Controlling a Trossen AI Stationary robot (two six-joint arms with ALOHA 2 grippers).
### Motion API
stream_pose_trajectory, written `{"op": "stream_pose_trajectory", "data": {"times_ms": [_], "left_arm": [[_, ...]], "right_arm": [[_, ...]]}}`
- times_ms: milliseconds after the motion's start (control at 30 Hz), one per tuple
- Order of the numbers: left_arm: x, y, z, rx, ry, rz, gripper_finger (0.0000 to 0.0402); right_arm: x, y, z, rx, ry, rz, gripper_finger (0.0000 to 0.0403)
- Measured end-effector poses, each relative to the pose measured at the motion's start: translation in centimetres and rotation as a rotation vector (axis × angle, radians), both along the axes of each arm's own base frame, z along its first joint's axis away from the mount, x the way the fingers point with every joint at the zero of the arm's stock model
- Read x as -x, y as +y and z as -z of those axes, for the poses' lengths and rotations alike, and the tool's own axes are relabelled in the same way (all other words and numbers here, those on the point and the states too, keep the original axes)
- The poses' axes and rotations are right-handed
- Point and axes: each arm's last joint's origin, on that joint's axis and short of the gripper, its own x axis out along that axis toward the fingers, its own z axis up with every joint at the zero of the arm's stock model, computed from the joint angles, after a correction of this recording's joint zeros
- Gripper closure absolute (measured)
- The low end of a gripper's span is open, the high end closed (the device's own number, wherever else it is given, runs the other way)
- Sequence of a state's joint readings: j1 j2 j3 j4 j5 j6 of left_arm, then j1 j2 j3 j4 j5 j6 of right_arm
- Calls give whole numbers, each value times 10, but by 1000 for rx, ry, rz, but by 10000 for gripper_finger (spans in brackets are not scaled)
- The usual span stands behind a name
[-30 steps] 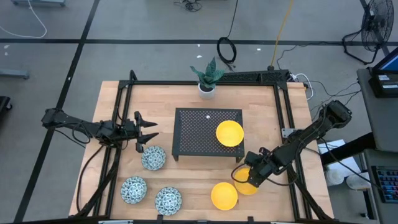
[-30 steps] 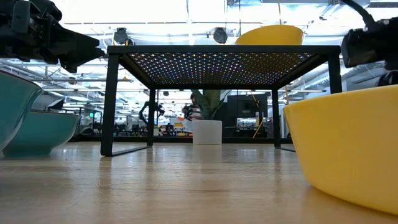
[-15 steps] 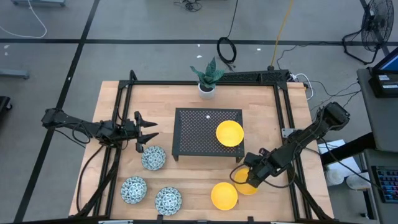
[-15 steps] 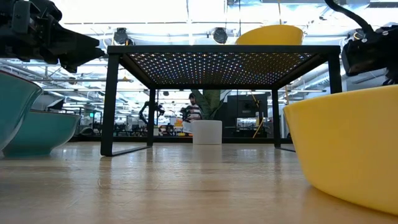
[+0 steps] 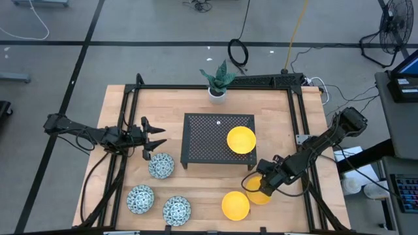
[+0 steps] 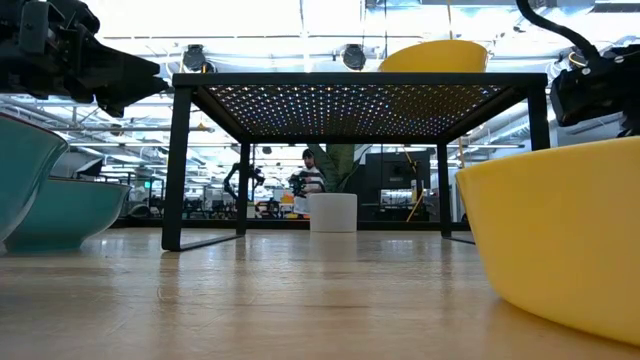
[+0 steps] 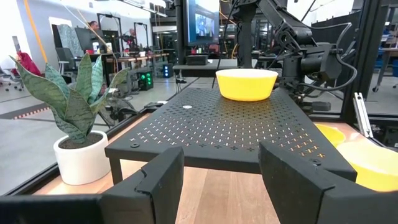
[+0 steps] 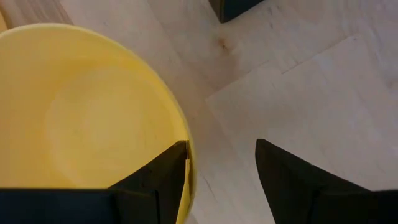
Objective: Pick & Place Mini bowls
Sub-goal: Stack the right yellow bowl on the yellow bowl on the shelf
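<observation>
Three yellow mini bowls show in the high view. One (image 5: 241,140) sits on the black perforated rack (image 5: 206,140), one (image 5: 234,205) stands near the table's near edge, and one (image 5: 261,194) lies under my right gripper (image 5: 256,184). That gripper is open and points down at this bowl's rim (image 8: 184,155). Three patterned mini bowls (image 5: 160,165), (image 5: 140,198), (image 5: 176,209) rest on the wood at the near left. My left gripper (image 5: 155,138) hovers open left of the rack, above the table, facing the rack (image 7: 211,127). My right gripper (image 8: 221,146) comes from above with one finger (image 8: 165,171) over the yellow bowl's inside at its rim and the other finger (image 8: 286,174) outside over the wood. Whether either finger touches the bowl I cannot tell.
A white pot with a green plant (image 5: 217,81) stands beyond the rack's far edge. A black frame (image 5: 297,111) runs along the table's sides. Bare wood lies between the rack and the near bowls (image 5: 202,186). The rack's left half is bare.
My right gripper has sunk a little toward the yellow bowl beneath it, still open. The left arm and all bowls have stayed where they were.
</observation>
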State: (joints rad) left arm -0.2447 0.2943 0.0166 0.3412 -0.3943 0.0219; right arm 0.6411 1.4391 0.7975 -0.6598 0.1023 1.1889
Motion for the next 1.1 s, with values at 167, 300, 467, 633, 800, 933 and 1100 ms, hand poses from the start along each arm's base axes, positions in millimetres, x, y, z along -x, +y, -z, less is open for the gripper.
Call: {"op": "stream_pose_trajectory", "data": {"times_ms": [167, 300, 467, 633, 800, 933, 1100], "left_arm": [[0, 0, 0, 0, 0, 0, 190], [0, 0, 0, 0, 0, 0, 190], [0, 0, 0, 0, 0, 0, 190], [0, 0, 0, 0, 0, 0, 190], [0, 0, 0, 0, 0, 0, 190], [0, 0, 0, 0, 0, 0, 190], [0, 0, 0, 0, 0, 0, 190]], "right_arm": [[0, 0, 0, -1, 0, 3, 222], [0, 0, 0, 1, 3, 3, 222], [0, 0, 0, -3, 3, 25, 222], [0, 0, 0, -4, 4, 29, 222], [0, 0, 0, -4, 4, 29, 222], [0, 0, 0, -3, -3, 2, 222], [0, 0, 0, 4, -5, -32, 222]]}}
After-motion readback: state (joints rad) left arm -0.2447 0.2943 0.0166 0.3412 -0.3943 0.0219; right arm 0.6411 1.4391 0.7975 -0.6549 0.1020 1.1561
